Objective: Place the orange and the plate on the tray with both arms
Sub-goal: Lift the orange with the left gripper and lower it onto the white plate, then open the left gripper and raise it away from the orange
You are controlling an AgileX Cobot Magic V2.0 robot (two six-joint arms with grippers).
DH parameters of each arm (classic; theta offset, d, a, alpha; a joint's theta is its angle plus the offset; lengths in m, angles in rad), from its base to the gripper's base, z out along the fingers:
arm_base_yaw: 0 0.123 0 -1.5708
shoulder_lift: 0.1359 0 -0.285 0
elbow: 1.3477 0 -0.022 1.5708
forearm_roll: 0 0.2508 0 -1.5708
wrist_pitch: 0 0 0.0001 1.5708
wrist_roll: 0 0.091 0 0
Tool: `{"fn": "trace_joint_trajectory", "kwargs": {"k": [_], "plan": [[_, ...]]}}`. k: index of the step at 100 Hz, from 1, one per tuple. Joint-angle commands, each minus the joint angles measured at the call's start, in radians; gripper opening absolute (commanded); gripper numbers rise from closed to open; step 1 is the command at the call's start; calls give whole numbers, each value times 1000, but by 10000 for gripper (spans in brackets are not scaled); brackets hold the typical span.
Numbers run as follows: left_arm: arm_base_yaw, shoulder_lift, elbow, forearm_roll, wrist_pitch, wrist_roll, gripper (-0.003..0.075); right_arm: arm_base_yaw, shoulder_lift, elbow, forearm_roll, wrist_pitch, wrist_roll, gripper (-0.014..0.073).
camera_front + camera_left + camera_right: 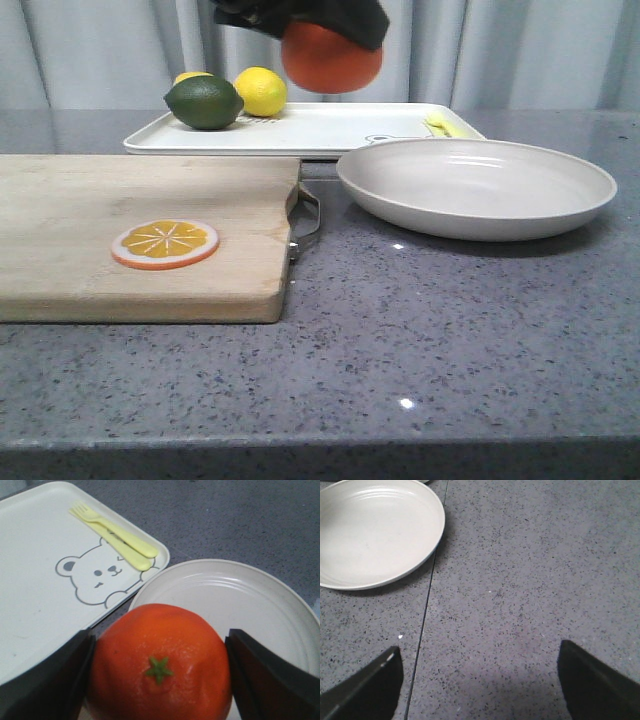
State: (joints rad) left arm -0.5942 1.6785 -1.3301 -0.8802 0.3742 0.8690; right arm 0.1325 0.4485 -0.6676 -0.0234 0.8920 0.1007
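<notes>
Table (pixel 450 330): grey speckled stone top; a seam line shows in the right wrist view.
Cutting board (pixel 120 230): wood, metal handle, on the robot's left, near the front. Not part of the job.
Tray (pixel 330 128): white, rectangular, at the back of the table. Bear drawing (pixel 97 577) printed toward its right end, with open white surface beside it.
Plate (pixel 478 185): off-white, shallow, resting on the table in front of the tray's right end, not on it. Whether its rim touches the tray edge, cannot tell.
Orange (pixel 332 55): off the table, held in the air above the tray in the front view. The left wrist view puts it over the gap where tray corner and plate rim meet, green stem spot facing the camera.
Left gripper (pixel 159 670): clenched on the orange, one dark finger on each flank.
Right gripper (pixel 477 680): fingers spread wide, nothing between them, over bare table just beside the plate.
Lime (pixel 204 102), lemon (pixel 261 91): at the tray's left end. A second yellow fruit shows behind the lime.
Orange slice disc (pixel 165 243): flat on the cutting board, a decoy.
Fork set (pixel 112 537): pale yellow plastic, on the tray's right corner.
Step in hand (judgement): carrying the orange to its drop spot.
How to do it well: aim for the inside of the plate, clear of its rim. Lower until it nearly rests before letting go, or it will likely roll.
Risk: the low rim won't stop a rolling orange.
</notes>
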Motion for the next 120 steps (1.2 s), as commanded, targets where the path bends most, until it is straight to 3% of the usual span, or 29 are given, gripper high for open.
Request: {"fn": "trace_joint_trajectory", "kwargs": {"k": [1,38,65,92,115,120], "plan": [[-27,2,-66,-24,-40,-8,249,-3,14,-34,-5,-57,-5,624],[-128,189,-206,-24,-38,-8,249,-3,14,-34,-5,-57,-5,624],[-140,217,-224,-30,-33,-8,256,-3,14,-34,-5,-56,-5,624],[-140,233,-224,-30,1,-8,357,-3,14,-34,-5,-57,-5,624],[-140,245,-224,-27,13,-8,391,-3,14,-34,-5,-56,-5,624],[-140,245,-224,-17,13,-8,436,-3,14,-34,-5,-56,-5,624]]}}
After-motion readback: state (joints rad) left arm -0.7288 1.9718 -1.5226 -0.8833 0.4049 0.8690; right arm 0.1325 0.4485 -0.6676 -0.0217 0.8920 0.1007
